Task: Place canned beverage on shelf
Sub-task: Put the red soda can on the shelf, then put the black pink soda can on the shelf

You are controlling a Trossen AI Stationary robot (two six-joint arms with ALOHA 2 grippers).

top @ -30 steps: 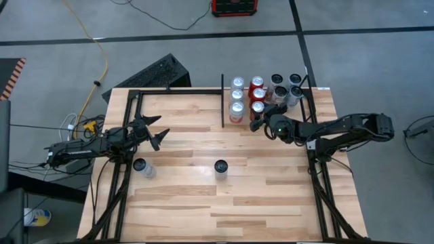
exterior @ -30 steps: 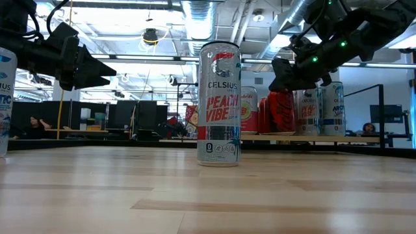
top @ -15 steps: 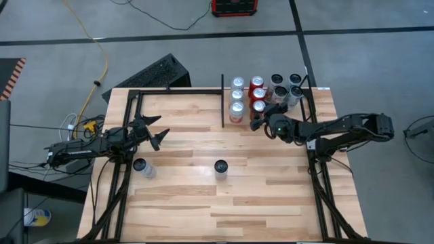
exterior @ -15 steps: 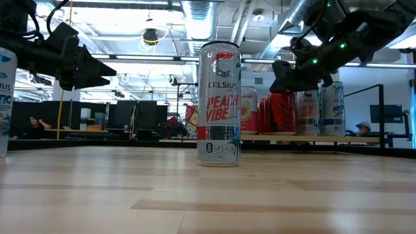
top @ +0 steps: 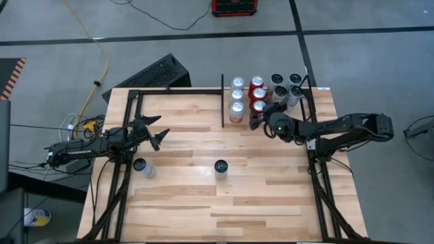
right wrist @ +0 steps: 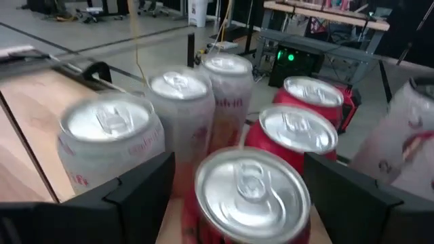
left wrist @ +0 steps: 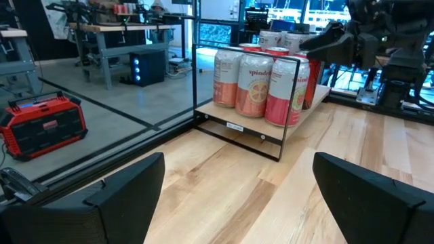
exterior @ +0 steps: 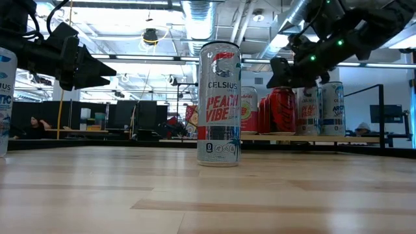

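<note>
Cans [top: 257, 95] stood clustered on the shelf [top: 271, 122] at the tabletop's far right corner, the newest red one [right wrist: 252, 196] between the right gripper's [top: 256, 120] wide, empty fingers [right wrist: 139, 193]. That placement looked done. Two cans remained: one [top: 221, 167] mid-tabletop, another [top: 140, 166] near the left edge, beside the idle left gripper [top: 157, 132], fingers spread wide.

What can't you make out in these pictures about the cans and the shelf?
- Low view: the far left can is cut by the frame edge.
- Low view: the right gripper covers the red can's top.
- High view: labels of the grouped cans are too small.
- Right wrist view: shelf hidden beneath cans.
</note>
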